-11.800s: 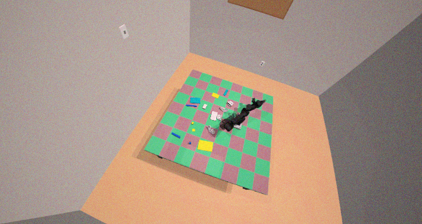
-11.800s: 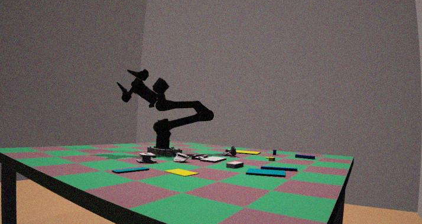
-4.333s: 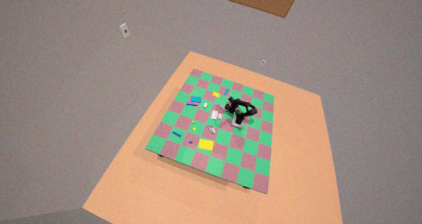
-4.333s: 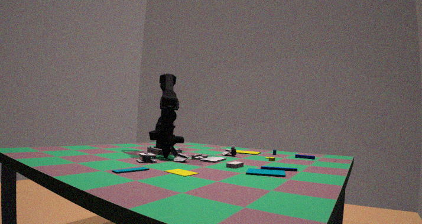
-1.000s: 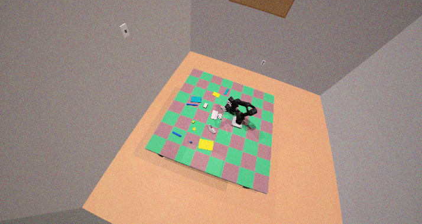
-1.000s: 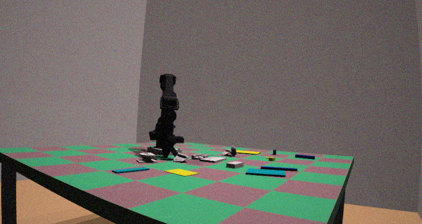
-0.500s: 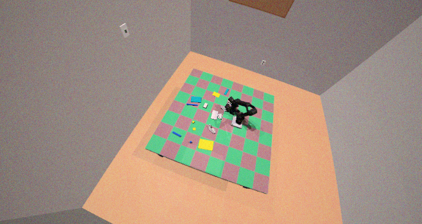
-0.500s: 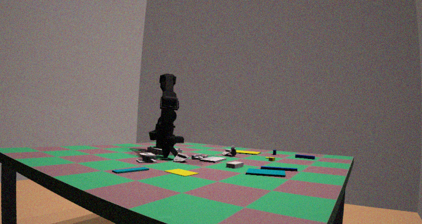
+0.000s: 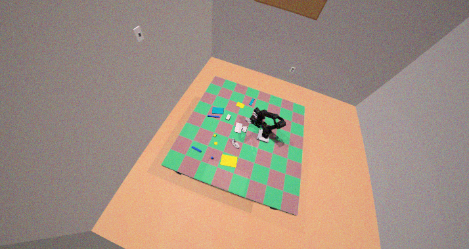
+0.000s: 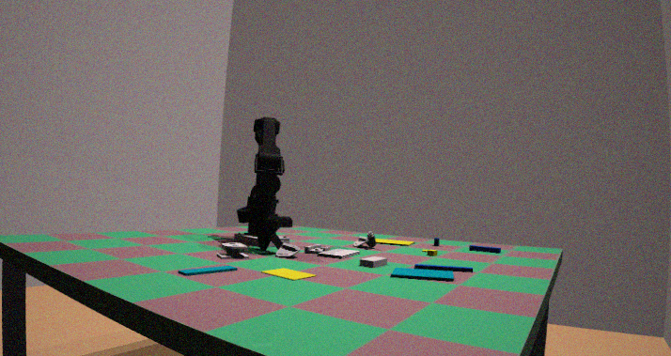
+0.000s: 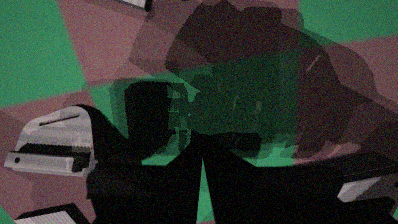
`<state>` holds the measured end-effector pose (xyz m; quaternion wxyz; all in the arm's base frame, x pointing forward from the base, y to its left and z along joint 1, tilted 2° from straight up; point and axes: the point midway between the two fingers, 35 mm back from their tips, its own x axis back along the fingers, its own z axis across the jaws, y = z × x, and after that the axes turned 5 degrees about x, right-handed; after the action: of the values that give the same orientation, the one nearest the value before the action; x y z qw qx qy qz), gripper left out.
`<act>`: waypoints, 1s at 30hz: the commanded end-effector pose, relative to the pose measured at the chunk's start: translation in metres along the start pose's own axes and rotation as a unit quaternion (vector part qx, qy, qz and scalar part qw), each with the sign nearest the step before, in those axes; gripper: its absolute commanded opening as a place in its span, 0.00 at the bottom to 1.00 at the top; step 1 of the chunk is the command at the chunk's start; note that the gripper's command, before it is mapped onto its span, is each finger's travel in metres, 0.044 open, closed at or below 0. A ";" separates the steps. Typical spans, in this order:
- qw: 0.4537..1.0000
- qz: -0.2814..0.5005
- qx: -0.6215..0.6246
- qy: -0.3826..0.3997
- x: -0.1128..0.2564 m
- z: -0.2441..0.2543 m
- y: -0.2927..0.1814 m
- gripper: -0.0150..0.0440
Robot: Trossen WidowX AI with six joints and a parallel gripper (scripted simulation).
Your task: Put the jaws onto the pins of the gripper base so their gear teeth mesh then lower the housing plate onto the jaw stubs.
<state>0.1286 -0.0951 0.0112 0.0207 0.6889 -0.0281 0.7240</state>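
Observation:
My gripper (image 9: 255,124) (image 10: 264,249) (image 11: 202,139) is shut with nothing seen between its fingertips, low over the mat among the white parts. A white jaw-like part (image 9: 249,120) (image 10: 287,250) lies close beside it. Another pale jaw (image 9: 235,143) (image 10: 364,242) lies farther off. A flat white plate (image 9: 238,127) (image 10: 338,254) lies next to a small pale part with raised details (image 9: 244,129) (image 10: 317,249). A raised white part (image 10: 234,247) stands on the gripper's other side. The wrist view shows a rounded, slotted white part (image 11: 55,142) left of the fingers. I cannot tell base from housing plate, and no meshing shows.
A white block (image 9: 228,117) (image 10: 373,261), teal plates (image 9: 218,110) (image 10: 422,274) (image 10: 208,270), yellow plates (image 9: 228,160) (image 10: 288,273), blue bars (image 9: 196,149) (image 10: 485,249) and small yellow pieces (image 9: 215,143) lie around on the checkered table. The arm's base plate (image 9: 263,136) is behind the gripper.

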 end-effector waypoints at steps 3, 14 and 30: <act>1.000 0.002 0.000 -0.002 0.001 0.005 0.001 0.25; 1.000 0.002 0.000 -0.002 0.004 0.021 0.006 0.25; 1.000 0.002 0.000 -0.001 0.007 0.045 0.011 0.25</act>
<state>0.1648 -0.1079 0.0189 0.0195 0.6920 -0.0299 0.7210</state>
